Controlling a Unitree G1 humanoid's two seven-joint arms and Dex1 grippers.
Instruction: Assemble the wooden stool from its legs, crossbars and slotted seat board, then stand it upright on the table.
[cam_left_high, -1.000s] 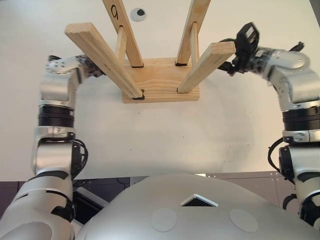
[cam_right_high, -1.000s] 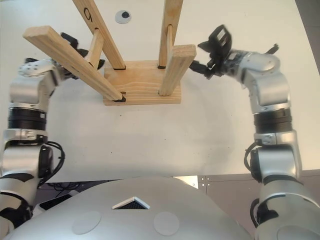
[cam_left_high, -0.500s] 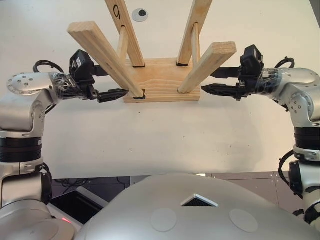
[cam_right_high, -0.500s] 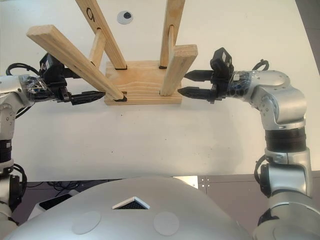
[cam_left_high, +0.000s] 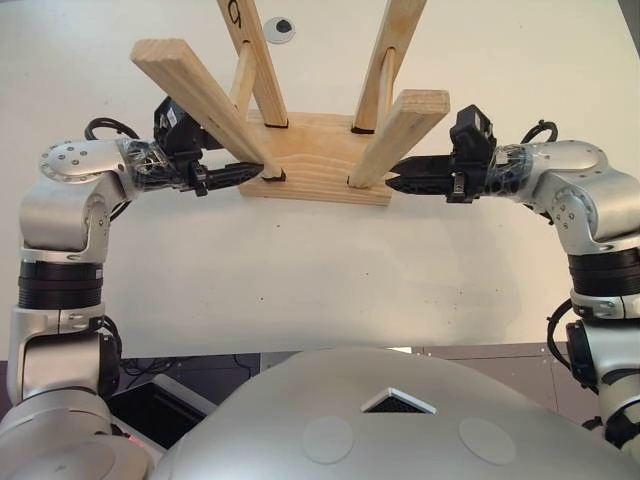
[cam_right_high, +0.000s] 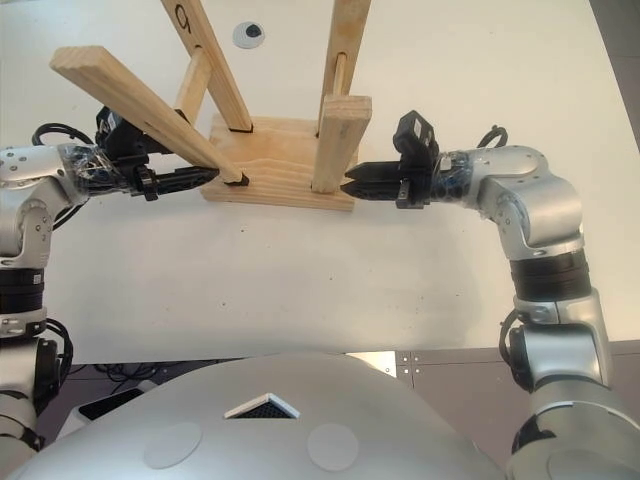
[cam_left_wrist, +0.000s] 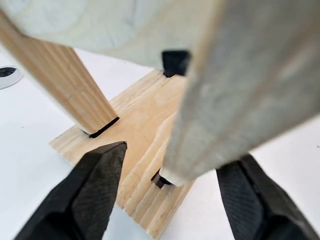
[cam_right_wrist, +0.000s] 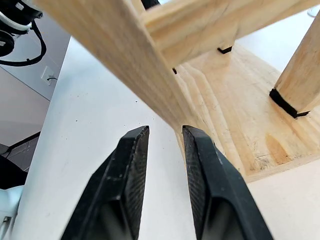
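Pale pine, legs in the air: the wooden stool lies upside down on the white tabletop, its slotted seat board flat and four legs angled upward. The left end effector sits at the board's left edge, fingers spread either side of the near-left leg at its slot. The right end effector, fingers narrowly parted and holding nothing, points at the board's right edge beside the near-right leg.
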